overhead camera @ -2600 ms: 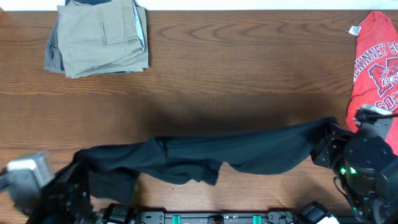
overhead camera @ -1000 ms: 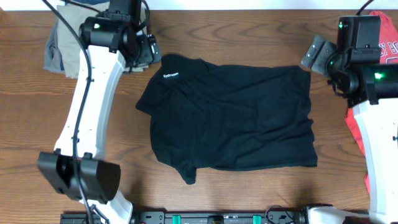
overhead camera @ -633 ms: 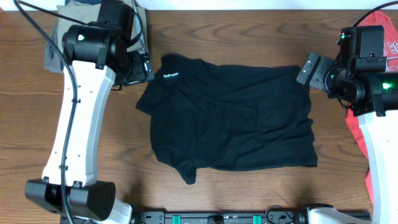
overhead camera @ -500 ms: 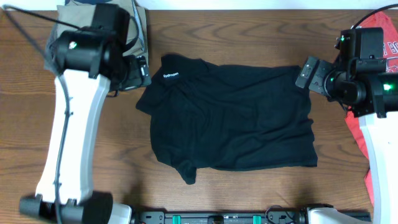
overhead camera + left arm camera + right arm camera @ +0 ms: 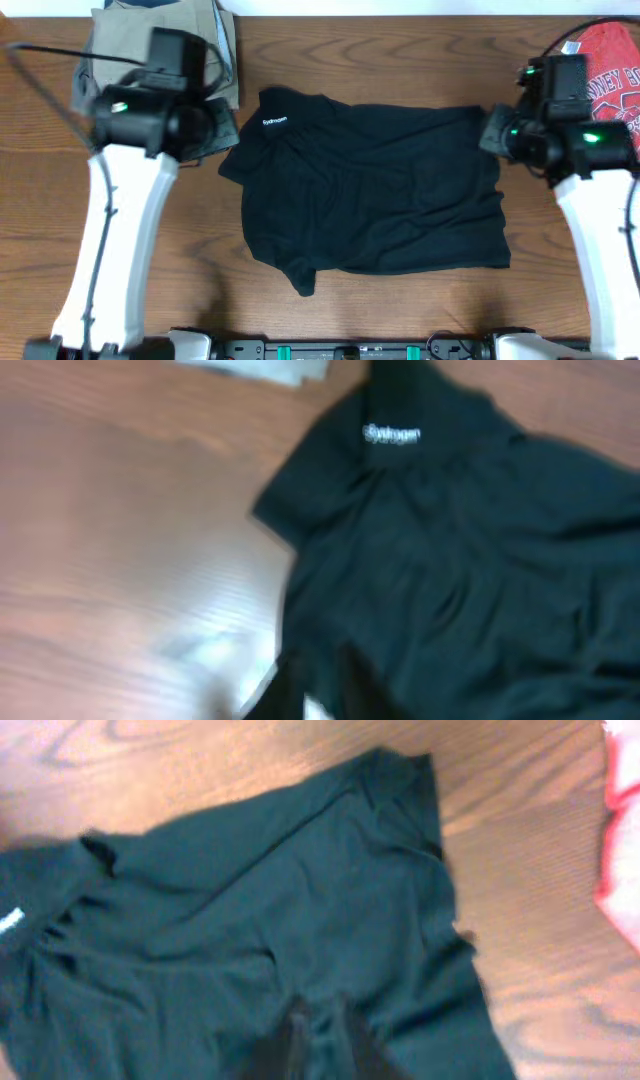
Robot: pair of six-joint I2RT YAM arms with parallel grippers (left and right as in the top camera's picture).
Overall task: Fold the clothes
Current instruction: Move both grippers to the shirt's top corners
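Note:
The black T-shirt (image 5: 370, 190) lies spread on the table, collar and white neck label (image 5: 274, 121) at the upper left, with wrinkles and a folded-under lower left corner. My left gripper (image 5: 218, 130) hovers beside the shirt's left sleeve, off the fabric. In the blurred left wrist view its fingers (image 5: 320, 695) look close together and empty, above the shirt (image 5: 460, 560). My right gripper (image 5: 493, 132) hovers over the shirt's upper right corner. In the right wrist view its fingers (image 5: 322, 1040) are close together, above the shirt (image 5: 250, 910), holding nothing.
Folded khaki trousers (image 5: 120, 35) lie at the back left, partly under my left arm. A red T-shirt (image 5: 605, 60) with white lettering lies at the right edge and also shows in the right wrist view (image 5: 622, 850). Bare wood surrounds the black shirt.
The shirt went from a bunched strip held at the front edge to lying spread and released. Both grippers have since moved from the front to near its top corners.

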